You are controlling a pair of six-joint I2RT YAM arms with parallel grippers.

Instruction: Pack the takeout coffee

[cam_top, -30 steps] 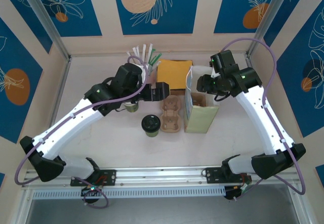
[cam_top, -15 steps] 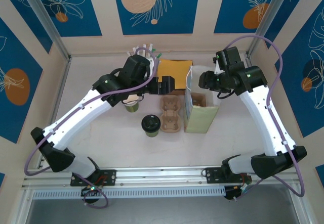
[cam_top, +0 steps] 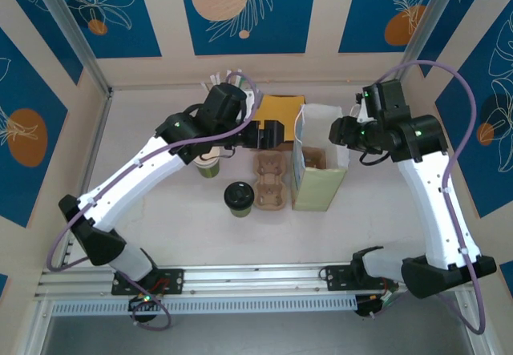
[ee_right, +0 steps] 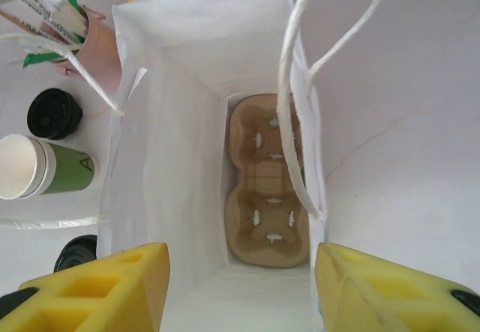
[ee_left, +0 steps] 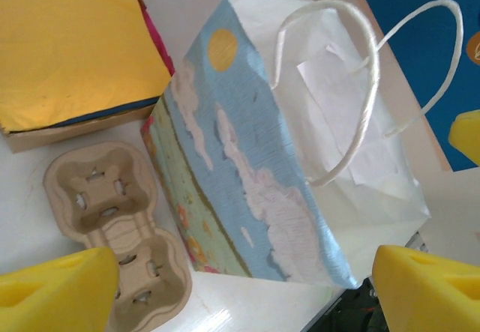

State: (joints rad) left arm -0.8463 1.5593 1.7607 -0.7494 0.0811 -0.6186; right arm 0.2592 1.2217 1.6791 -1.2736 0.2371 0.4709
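**Top external view: coffee stands on the bench, outside the bag**

Item 1. The takeout coffee (cam_top: 238,197), an olive-green cup with a black lid, stands upright on the bench (cam_top: 304,235) near the centre of the frame. It is just left of a cardboard cup carrier (cam_top: 270,180), whose wells are unoccupied. Nothing grips the cup.

Item 2. A paper bag (cam_top: 317,163) stands upright just right of that carrier, mouth open to the top. The right wrist view shows a second carrier (ee_right: 268,189) lying flat on the bag floor.

Item 3. The left end effector (cam_top: 272,135) hangs above and behind the bench carrier, in front of a yellow pad (cam_top: 276,114). In the left wrist view the left end effector (ee_left: 244,272) has its fingers spread wide, with nothing between them; the bag's printed side lies beyond.

Item 4. The right end effector (cam_top: 341,131) is at the bag's right rim. In the right wrist view the right end effector (ee_right: 240,272) is spread over the bag mouth, with no item seen pinched.

Item 5. A lidless green cup (cam_top: 208,165) stands left of the coffee, partly under the left arm. A pink cup (ee_right: 97,43) of straws sits at the upper left of the right wrist view.
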